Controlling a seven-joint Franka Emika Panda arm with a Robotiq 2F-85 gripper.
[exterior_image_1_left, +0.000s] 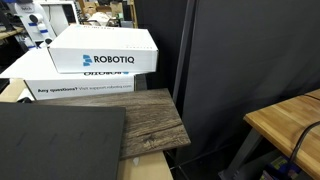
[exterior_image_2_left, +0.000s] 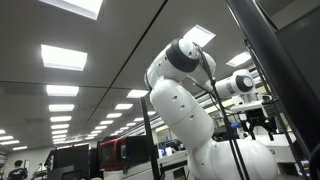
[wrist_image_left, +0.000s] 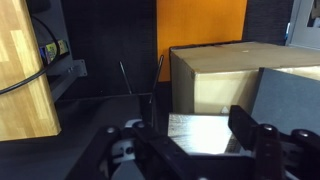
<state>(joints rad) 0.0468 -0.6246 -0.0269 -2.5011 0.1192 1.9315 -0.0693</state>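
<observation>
The fingers (wrist_image_left: 255, 135) stand wide apart in the wrist view, dark and blurred along the bottom edge, one low at the left and one rising at the right. The gripper (wrist_image_left: 190, 152) closes on nothing and touches nothing that can be made out. A grey wood-grain board (wrist_image_left: 195, 130) shows through the gap between the fingers, and it lies on a box.

Just beyond the gap, towards the right, stands a cardboard box (wrist_image_left: 215, 75), upright with its near corner facing the camera. It is close ahead of the fingers but apart from them. Behind it rises an orange panel (wrist_image_left: 200, 22) against dark walls. At the far left is a light wooden surface (wrist_image_left: 22, 85), with a black cable (wrist_image_left: 25, 78) draped across its side.

In an exterior view the white arm (exterior_image_2_left: 180, 100) towers against ceiling lights. Its dark end hangs at the right, too small to read the fingers. In an exterior view a white ROBOTIQ box (exterior_image_1_left: 105, 50) sits stacked on another box behind a grey wood-grain surface (exterior_image_1_left: 150, 118), beside a black curtain (exterior_image_1_left: 250, 60).
</observation>
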